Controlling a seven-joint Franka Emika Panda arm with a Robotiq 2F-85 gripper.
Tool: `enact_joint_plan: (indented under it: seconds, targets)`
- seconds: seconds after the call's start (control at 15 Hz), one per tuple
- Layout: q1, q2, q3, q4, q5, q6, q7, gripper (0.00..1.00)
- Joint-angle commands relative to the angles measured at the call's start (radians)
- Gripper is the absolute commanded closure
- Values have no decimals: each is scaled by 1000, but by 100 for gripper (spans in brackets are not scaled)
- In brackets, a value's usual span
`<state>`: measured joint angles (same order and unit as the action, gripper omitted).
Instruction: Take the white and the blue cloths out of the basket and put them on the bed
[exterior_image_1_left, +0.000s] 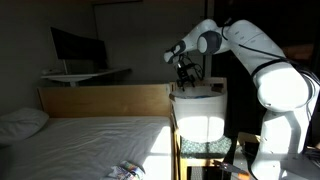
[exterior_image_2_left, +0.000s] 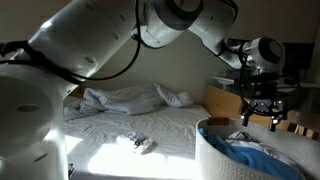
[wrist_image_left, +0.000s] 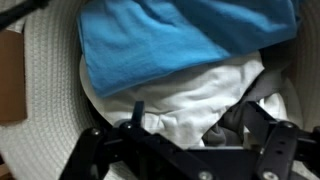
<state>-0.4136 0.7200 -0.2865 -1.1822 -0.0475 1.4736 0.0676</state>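
Observation:
The tall white basket (exterior_image_1_left: 197, 115) stands beside the bed (exterior_image_1_left: 90, 135), and its rim shows in the wrist view (wrist_image_left: 40, 95). A bright blue cloth (wrist_image_left: 180, 40) lies on top inside it, also visible in an exterior view (exterior_image_2_left: 255, 150). White fabric (wrist_image_left: 190, 90) is bunched under the blue cloth. A small whitish cloth with grey marks (exterior_image_2_left: 143, 143) lies on the bed sheet, near the front edge in an exterior view (exterior_image_1_left: 125, 170). My gripper (wrist_image_left: 193, 112) hangs open just above the basket mouth in both exterior views (exterior_image_1_left: 185, 75) (exterior_image_2_left: 257, 108), holding nothing.
A light wooden end board (exterior_image_1_left: 105, 100) closes the bed's far side. Behind it is a white desk (exterior_image_1_left: 85, 73) with a monitor (exterior_image_1_left: 75, 45). A white pillow (exterior_image_1_left: 22, 122) and crumpled bedding (exterior_image_2_left: 125, 98) lie on the mattress. The robot's body (exterior_image_1_left: 280, 120) stands next to the basket.

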Motion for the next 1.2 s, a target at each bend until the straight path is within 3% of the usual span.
enact_joint_plan:
  seconds: [0.0,0.33,0.8,0.87,1.0,1.13]
  targets:
    - [16,-40,-17,-192,-79,102,-36,0]
    - [-3,-30,-33,-281,-148,122,-30,0]
    - [11,-103,-29,-390,-220,147,-135,1]
    - [11,-109,-27,-400,-236,147,-155,26]
    - [-2,-97,-29,-376,-282,141,-215,27]
    - [15,-113,-27,-417,-334,149,-229,40]
